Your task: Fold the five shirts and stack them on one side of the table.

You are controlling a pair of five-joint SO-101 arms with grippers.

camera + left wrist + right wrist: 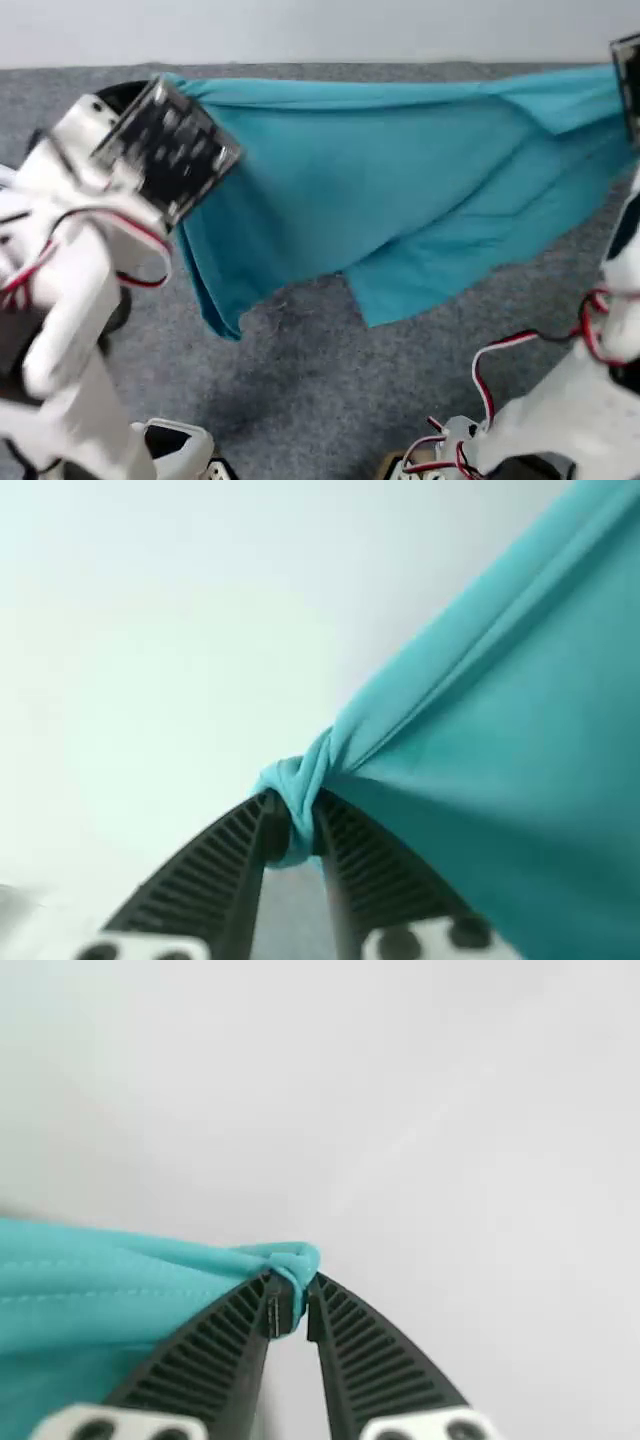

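Teal shirt stretched over grey table, bunched corners pinched between left fingers and right fingers

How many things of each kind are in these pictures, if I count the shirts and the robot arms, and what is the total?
Teal shirt: 1
Robot arms: 2
Total: 3

the shirt is plain teal (table speckled grey).
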